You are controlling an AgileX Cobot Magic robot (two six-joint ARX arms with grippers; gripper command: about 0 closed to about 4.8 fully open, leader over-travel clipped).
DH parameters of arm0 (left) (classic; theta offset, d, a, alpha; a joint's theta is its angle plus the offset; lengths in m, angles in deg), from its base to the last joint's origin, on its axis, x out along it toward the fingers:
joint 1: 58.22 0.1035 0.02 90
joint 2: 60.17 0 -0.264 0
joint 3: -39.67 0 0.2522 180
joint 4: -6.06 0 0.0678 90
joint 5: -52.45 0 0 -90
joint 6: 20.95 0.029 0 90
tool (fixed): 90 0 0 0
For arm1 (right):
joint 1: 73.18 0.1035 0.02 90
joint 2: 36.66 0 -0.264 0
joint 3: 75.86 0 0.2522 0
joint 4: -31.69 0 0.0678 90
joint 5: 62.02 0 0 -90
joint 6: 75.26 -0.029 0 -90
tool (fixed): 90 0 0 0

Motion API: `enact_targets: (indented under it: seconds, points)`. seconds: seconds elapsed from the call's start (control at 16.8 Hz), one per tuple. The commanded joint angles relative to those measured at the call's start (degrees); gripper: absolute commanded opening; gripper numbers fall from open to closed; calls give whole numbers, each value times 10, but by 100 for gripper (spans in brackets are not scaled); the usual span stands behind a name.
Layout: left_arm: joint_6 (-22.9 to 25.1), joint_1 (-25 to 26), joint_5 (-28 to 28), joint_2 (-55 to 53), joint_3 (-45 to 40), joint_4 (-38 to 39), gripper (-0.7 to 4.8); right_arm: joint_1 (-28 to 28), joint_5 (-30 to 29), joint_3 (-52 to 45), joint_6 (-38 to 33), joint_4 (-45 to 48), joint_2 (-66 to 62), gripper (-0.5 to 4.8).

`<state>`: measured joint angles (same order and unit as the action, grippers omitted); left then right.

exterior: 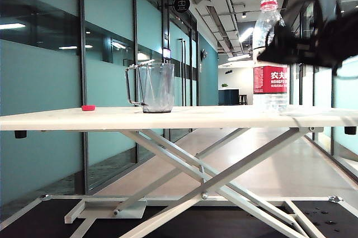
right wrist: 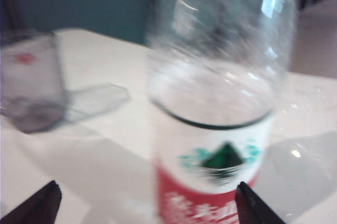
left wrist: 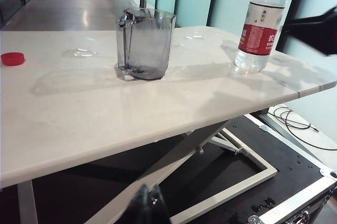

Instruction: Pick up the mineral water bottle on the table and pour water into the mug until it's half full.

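Bare table (left wrist: 95,113) between mug (left wrist: 145,42), bottle (left wrist: 261,24)

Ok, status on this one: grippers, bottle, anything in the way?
Right gripper open, fingertips either side of the clear red-labelled mineral water bottle, not gripping. Left gripper back from table edge, state unclear. Clear faceted mug upright; path clear.

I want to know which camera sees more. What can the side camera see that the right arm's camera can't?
Only the exterior view shows the table's crossed white legs, the open red-ringed neck of the mineral water bottle and the right arm's dark bulk beside the bottle. Only the right wrist view shows the open right gripper with a fingertip on either side of the bottle, and the label's green triangle. Both show the bottle, the mug and the red cap. The left gripper appears only in its own wrist view, back from the table edge.
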<state>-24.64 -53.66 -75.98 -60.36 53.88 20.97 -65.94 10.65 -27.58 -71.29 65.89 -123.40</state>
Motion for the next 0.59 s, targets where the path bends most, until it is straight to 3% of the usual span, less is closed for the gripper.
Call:
enact_targets:
  seconds: [0.06,0.59]
  points:
    - [2,-1,-4,0,1,-3,-5,-17,-12,53,8,20,-66,479]
    - [2,-2,-4,0,1,-3,-5,-23,-40,143,8,38,-171,479]
